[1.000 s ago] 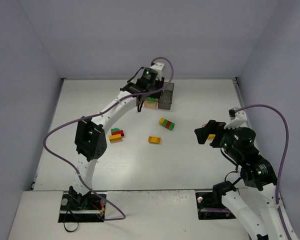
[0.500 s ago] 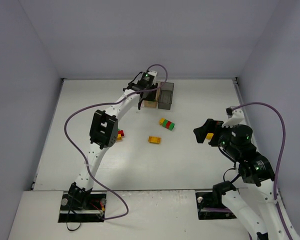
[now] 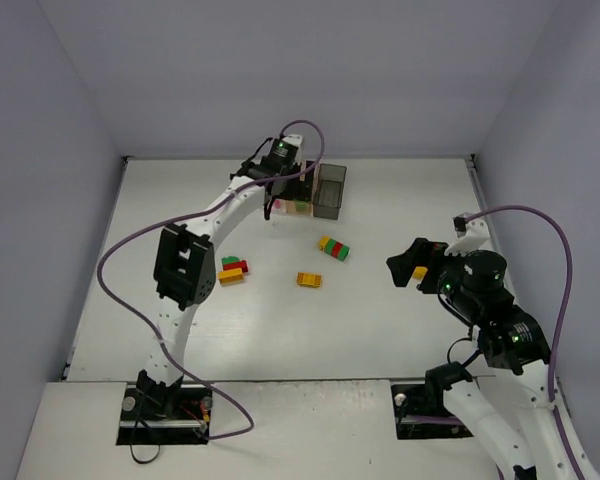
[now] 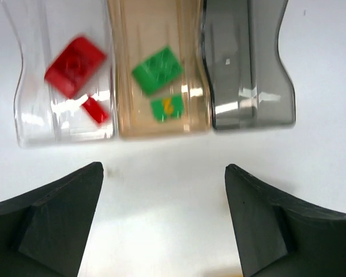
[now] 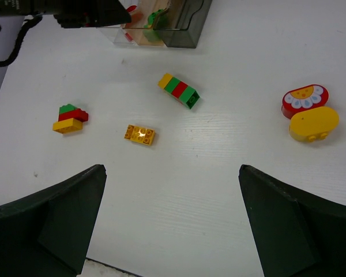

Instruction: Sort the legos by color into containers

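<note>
Drop-off | left gripper (image 4: 163,179), wide and empty, has shifted left above orange container (image 4: 124,86) | green lego (image 4: 157,70) delivered | right gripper (image 5: 172,173) wide, idle

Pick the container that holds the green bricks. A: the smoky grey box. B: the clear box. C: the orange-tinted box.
C: the left wrist view shows two green plastic bricks lying inside the orange-tinted see-through box, with the red bricks in the clear plastic box.
</note>
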